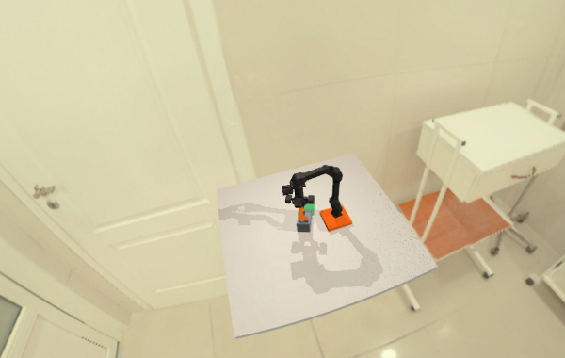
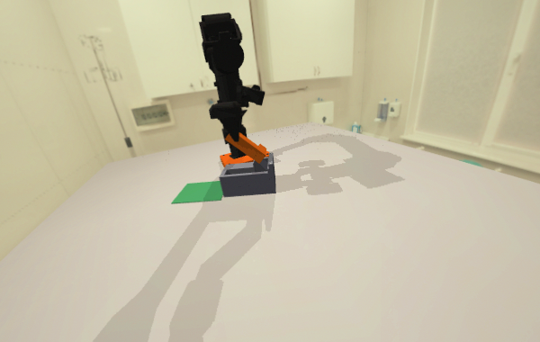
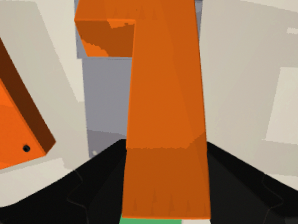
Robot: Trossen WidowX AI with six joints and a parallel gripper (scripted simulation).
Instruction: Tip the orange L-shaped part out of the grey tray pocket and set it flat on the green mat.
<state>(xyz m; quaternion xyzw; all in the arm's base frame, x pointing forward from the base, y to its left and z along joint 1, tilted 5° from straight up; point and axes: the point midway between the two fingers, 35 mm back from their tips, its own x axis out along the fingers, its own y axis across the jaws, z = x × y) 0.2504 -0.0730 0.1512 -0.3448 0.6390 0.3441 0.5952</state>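
Note:
The orange L-shaped part [image 1: 301,217] [image 2: 251,150] [image 3: 167,90] is tilted. Its straight end is up in the fingers, and its L-shaped end slants down over the right end of the tray in the exterior view. My gripper [image 1: 300,206] [image 2: 235,136] [image 3: 164,150] is shut on the straight end, with a black finger on each side. The grey tray [image 1: 303,227] [image 2: 249,184] [image 3: 105,95] stands below. The L-shaped end is about level with the tray's rim; whether it touches the tray cannot be told. The green mat [image 1: 310,206] [image 2: 197,193] [image 3: 150,221] lies flat against the tray's side.
The arm's orange base plate [image 1: 330,222] [image 2: 228,160] [image 3: 15,127] lies near the tray, on the left in the wrist view. The tray's walls rise above the white table [image 1: 266,283] [image 2: 349,270]. Arm shadows cross the table.

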